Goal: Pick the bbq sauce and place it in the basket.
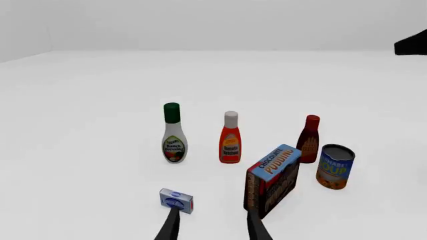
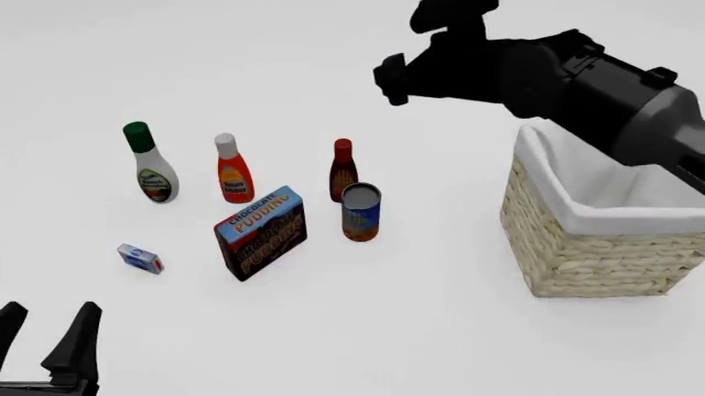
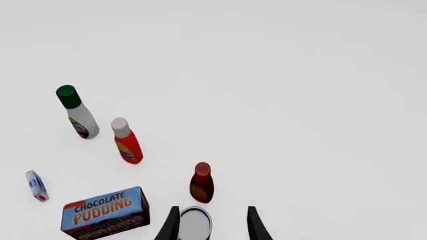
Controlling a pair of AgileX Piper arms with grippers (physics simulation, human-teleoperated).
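On the white surface (image 2: 441, 330), largest to smallest:

Basket (image 2: 595, 239): woven tan wicker with a white cloth liner, at the right in the front view, well apart from the groceries.
Right arm: dark, reaching in above the basket's far side; its pincer (image 3: 212, 222) hangs high over the soup can, fingers spread apart, gripping nothing.
Left pincer (image 2: 49, 338): low at the near left corner of the front view, its two dark fingers parted, empty.
Chocolate pudding box (image 2: 261, 233): standing on edge, tilted, just in front of the bottles.
Ranch dressing bottle (image 2: 151, 163): white, green cap, upright, farthest left of the row.
Ketchup bottle (image 2: 234, 170): orange-red, white cap, upright, between the ranch and the bbq sauce.
Soup can (image 2: 361, 211): upright, just beside the bbq sauce, on its near side.
Bbq sauce (image 2: 343, 171): dark reddish-brown, red cap, upright on the surface, outside the basket, left of it.
Small blue-and-white box (image 2: 140, 258): alone at near left.
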